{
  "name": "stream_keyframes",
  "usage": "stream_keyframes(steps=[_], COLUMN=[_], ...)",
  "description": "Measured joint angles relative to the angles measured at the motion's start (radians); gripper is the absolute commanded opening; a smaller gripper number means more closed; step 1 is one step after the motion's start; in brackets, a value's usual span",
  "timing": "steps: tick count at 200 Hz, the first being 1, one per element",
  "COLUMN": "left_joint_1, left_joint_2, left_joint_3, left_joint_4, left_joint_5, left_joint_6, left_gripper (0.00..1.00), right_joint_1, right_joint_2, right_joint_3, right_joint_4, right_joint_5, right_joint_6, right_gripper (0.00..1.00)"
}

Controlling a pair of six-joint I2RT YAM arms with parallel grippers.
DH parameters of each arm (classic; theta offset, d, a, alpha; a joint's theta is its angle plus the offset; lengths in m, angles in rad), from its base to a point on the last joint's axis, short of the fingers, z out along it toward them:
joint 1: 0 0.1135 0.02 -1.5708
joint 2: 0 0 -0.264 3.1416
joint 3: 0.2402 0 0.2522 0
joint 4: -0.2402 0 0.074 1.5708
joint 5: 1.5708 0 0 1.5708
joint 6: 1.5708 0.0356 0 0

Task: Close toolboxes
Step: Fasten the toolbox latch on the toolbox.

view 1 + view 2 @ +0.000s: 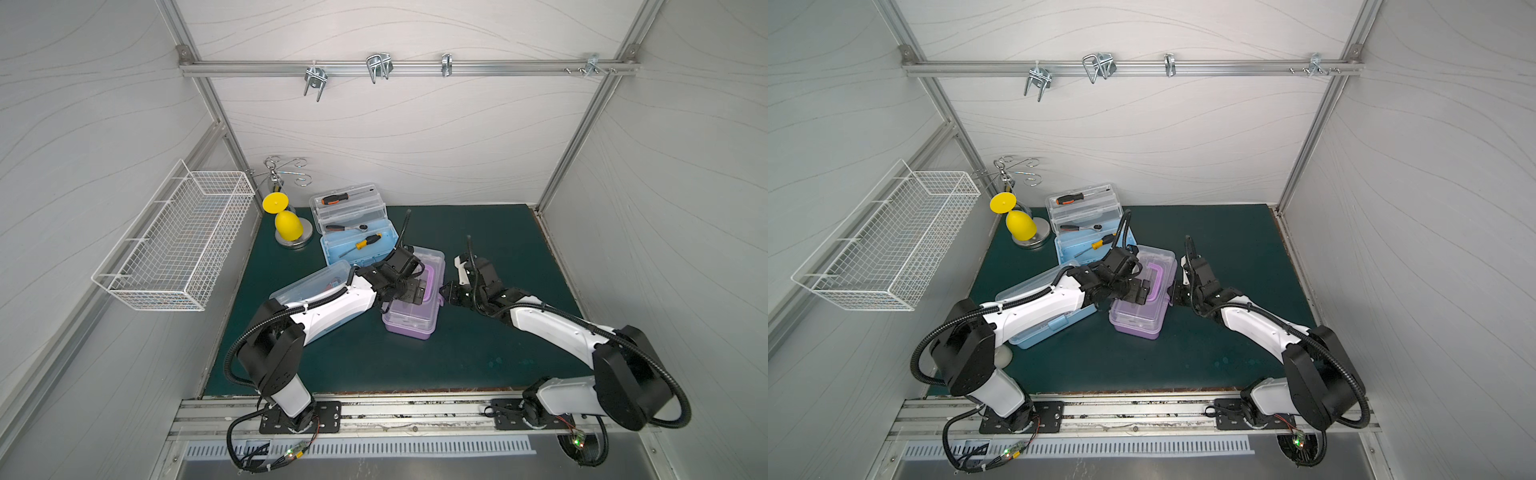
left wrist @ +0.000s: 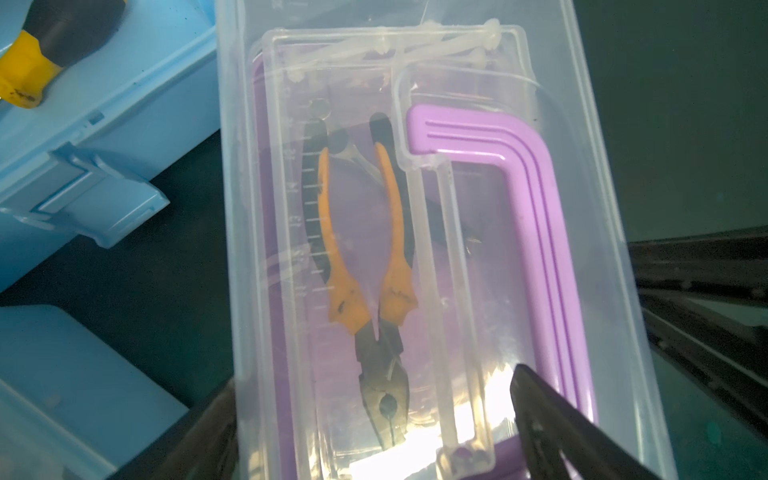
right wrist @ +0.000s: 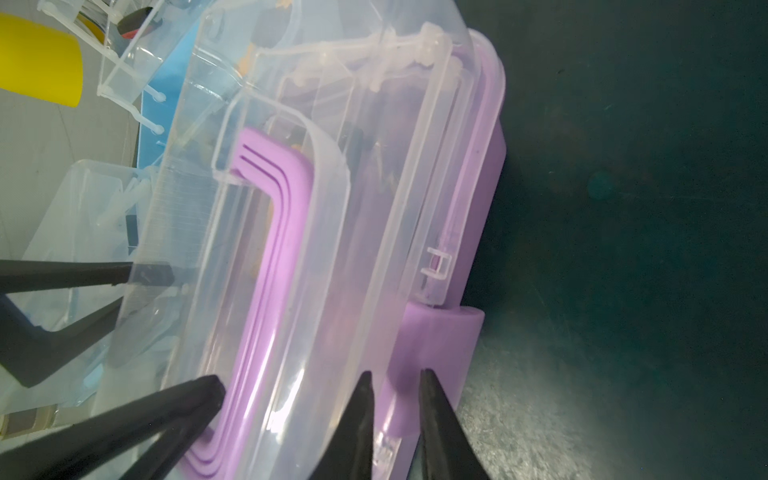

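Purple-based toolbox (image 1: 409,322) has its clear lid (image 2: 590,174) down; left gripper (image 1: 417,289), jaws spread wide, presses on that lid; right gripper (image 3: 395,378) has tips narrowly parted at the purple latch (image 3: 440,345).

Two arms, left arm (image 1: 332,305) and right arm (image 1: 552,326): white link shells dotted with small screws, black joint housings. Black corrugated conduit (image 1: 227,365) loops along each. Black screwed base plates (image 1: 328,415) at 6 o'clock. Green-lit circuit board (image 1: 577,442) at 5 o'clock. Fingers of right gripper (image 3: 395,376) black, tapered.
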Motion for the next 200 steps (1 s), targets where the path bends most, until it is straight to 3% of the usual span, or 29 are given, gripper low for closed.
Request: stream_keyframes(steps=[46, 108, 200], left_joint_1=[0.0, 0.0, 0.002], left_joint_2=[0.0, 0.0, 0.004], left_joint_3=[-0.002, -0.002, -0.002], left_joint_4=[0.004, 0.005, 0.014], left_joint_5=[0.0, 0.0, 0.01], left_joint_6=[-0.002, -0.002, -0.009], left_gripper=[0.96, 0.96, 0.96], right_joint_1=[-0.026, -0.101, -0.034], right_joint_2=[-0.011, -0.038, 0.154], right_joint_3=[-0.006, -0.021, 0.077], right_joint_4=[-0.02, -0.077, -0.151], right_joint_5=[-0.008, -0.003, 0.007], right_joint_6=[-0.004, -0.029, -0.06], right_gripper=[0.29, 0.23, 0.23])
